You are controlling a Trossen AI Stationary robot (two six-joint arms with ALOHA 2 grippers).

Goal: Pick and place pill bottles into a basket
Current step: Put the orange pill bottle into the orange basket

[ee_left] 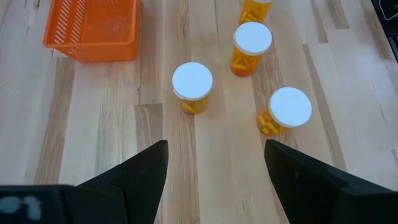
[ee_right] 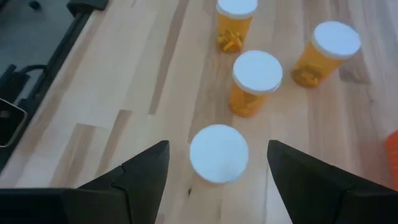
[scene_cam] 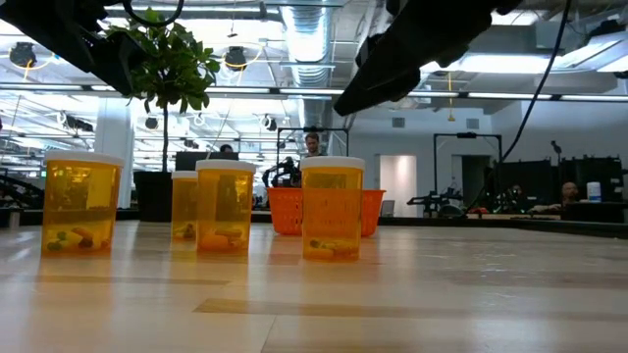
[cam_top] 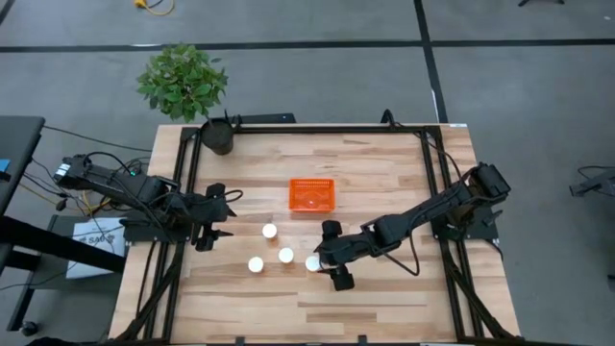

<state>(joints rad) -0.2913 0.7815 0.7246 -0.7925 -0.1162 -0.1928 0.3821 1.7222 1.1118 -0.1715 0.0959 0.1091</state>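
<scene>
Right gripper, jaws apart, hovers over the nearest pill bottle, empty; left gripper waits open. We're reaching: next, descend, clamp, carry to the orange basket.

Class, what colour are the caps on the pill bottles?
White caps on amber pill bottles; clearest in the left wrist view.

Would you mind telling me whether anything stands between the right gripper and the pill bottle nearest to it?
Nothing visible does. The right gripper is open and poised over the nearest pill bottle, whose white cap sits between the fingers with only bare table around it. The other bottles stand farther off.
</scene>
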